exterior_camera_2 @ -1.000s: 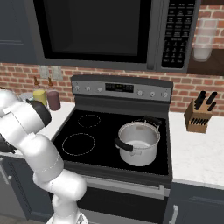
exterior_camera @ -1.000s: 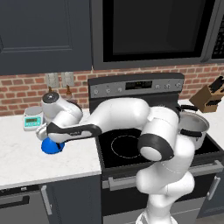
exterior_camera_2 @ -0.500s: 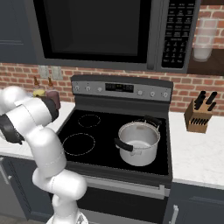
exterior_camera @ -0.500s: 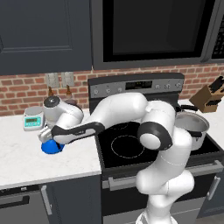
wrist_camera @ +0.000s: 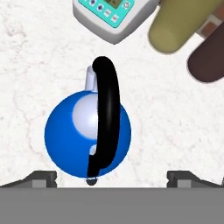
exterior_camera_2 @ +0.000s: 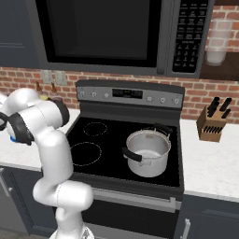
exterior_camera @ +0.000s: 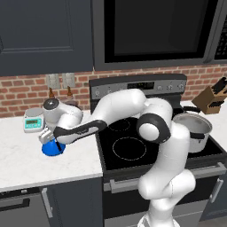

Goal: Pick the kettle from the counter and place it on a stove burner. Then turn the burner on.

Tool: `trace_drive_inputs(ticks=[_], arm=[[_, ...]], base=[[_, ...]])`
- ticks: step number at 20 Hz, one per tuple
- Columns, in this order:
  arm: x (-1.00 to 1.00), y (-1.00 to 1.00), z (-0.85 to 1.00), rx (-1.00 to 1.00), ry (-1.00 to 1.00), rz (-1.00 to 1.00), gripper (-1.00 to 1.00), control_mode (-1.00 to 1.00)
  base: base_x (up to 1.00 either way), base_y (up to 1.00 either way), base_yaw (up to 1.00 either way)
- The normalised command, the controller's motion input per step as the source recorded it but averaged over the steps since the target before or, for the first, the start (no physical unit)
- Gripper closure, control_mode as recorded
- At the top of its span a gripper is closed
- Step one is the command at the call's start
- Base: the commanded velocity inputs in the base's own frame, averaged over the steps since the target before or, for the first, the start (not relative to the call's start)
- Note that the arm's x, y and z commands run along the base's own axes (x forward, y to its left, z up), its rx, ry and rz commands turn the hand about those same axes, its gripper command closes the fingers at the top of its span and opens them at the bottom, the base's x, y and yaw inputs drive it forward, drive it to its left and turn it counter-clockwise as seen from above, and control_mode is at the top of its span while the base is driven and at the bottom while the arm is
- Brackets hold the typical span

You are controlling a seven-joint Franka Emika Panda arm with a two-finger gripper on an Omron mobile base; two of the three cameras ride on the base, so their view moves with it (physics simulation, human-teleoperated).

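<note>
Your gripper (wrist_camera: pixel 111 178) hangs right over kettle (wrist_camera: pixel 87 136), jaws spread wide, one tip at each side, holding nothing. Kettle's black handle (wrist_camera: pixel 105 116) runs between your two tips; tips not touching it. Kettle (exterior_camera: pixel 53 147) sits upright on counter (exterior_camera: pixel 26 164), left of stove. Small scale (wrist_camera: pixel 114 15) lies just past kettle's spout. Two bottles (wrist_camera: pixel 181 24) stand beside scale. Big burner (exterior_camera: pixel 130 147) on stove is bare. Silver pot (exterior_camera_2: pixel 148 151) sits on stove's right side.
</note>
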Motion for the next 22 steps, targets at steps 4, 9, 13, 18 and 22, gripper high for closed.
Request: trace_drive_inputs(ticks=[4, 9, 13, 18, 22], arm=[[0.01, 0.36, 0.0, 0.0, 0.0, 0.0, -1.0, -1.0], [0.23, 0.08, 0.0, 0.0, 0.0, 0.0, -1.0, -1.0], [0.29, 0.0, -0.03, 0.0, 0.0, 0.0, -1.0, -1.0], [0.17, 0.0, -0.11, -0.01, 0.0, 0.0, -1.0, -1.0], [0.08, 0.0, -0.17, -0.01, 0.0, 0.0, -1.0, -1.0]], base=[[0.0, 0.0, 0.0], [0.0, 0.0, 0.0], [0.0, 0.0, 0.0], [0.0, 0.0, 0.0], [0.0, 0.0, 0.0]])
